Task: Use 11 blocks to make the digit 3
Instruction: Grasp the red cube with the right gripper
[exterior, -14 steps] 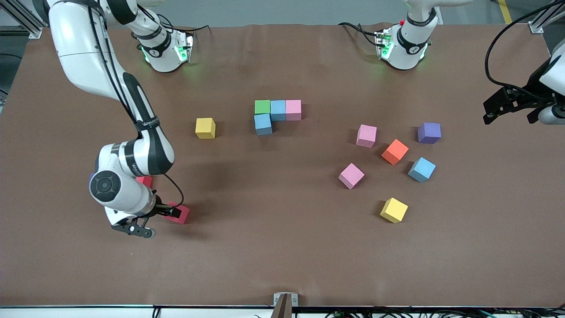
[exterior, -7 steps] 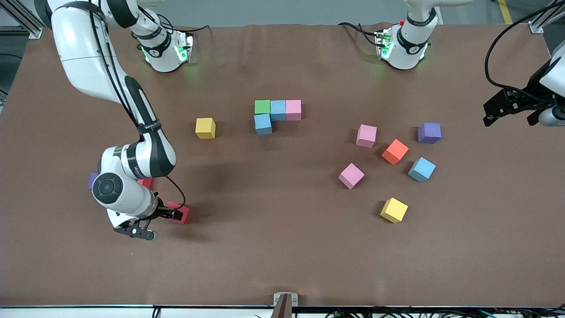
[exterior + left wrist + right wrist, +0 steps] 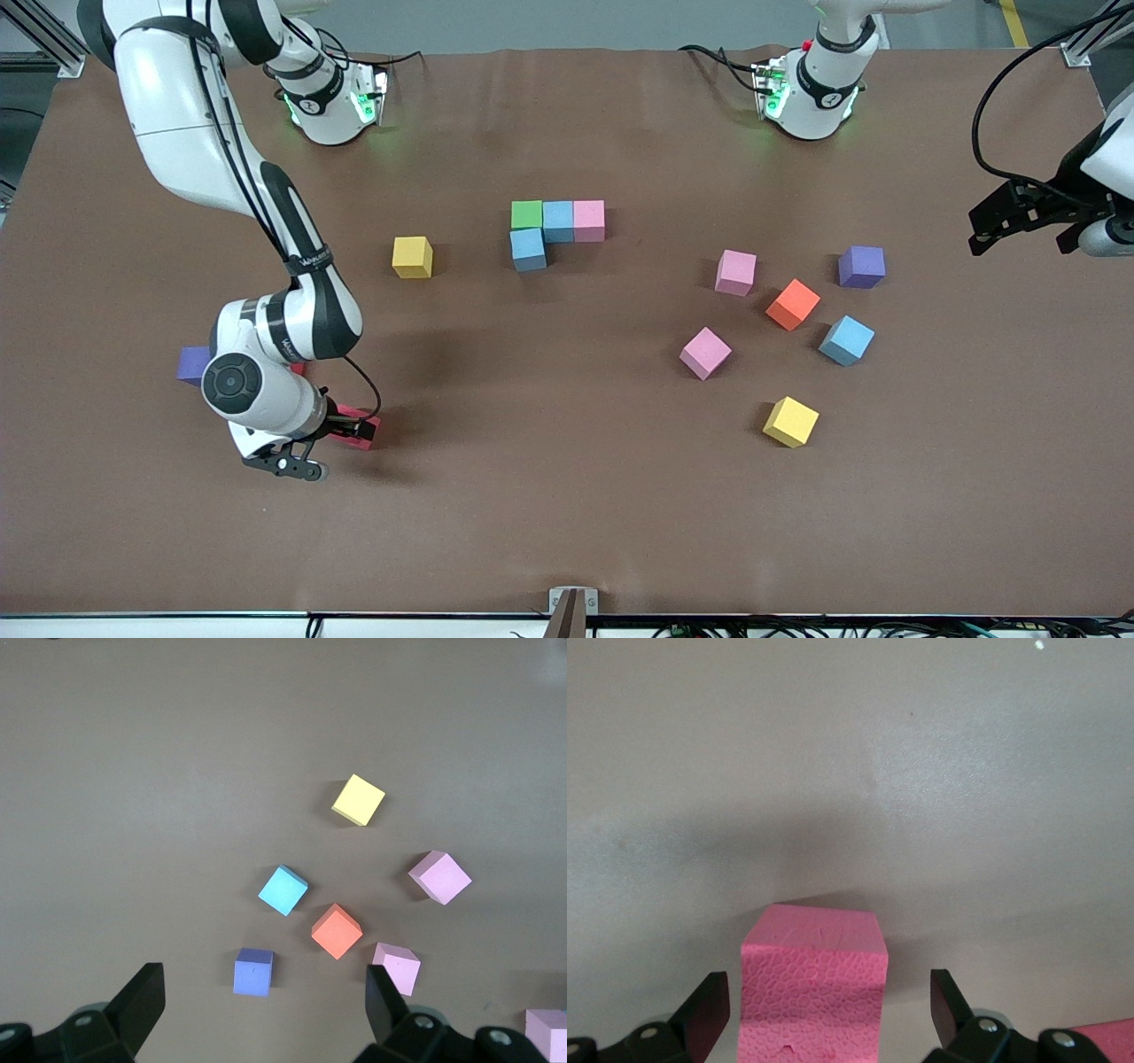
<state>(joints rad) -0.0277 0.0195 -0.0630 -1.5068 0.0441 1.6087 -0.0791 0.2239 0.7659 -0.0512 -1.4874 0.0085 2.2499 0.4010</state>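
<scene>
My right gripper is low over the table near the right arm's end, open, its jaws on either side of a pinkish-red block with a gap on both sides. A second red block peeks out from under that arm. Green, light blue, pink and another light blue block touch in a cluster mid-table, with a yellow block beside it. Loose pink, orange, light blue, pink and yellow blocks lie toward the left arm's end. My left gripper waits open and empty.
One purple cube sits among the loose blocks. Another purple cube lies beside the right arm's wrist. The brown table mat runs bare along the edge nearest the front camera.
The right arm has shifted a little toward the table's middle and sunk around the pinkish-red block, uncovering the purple cube beside it. The left arm has barely moved.
</scene>
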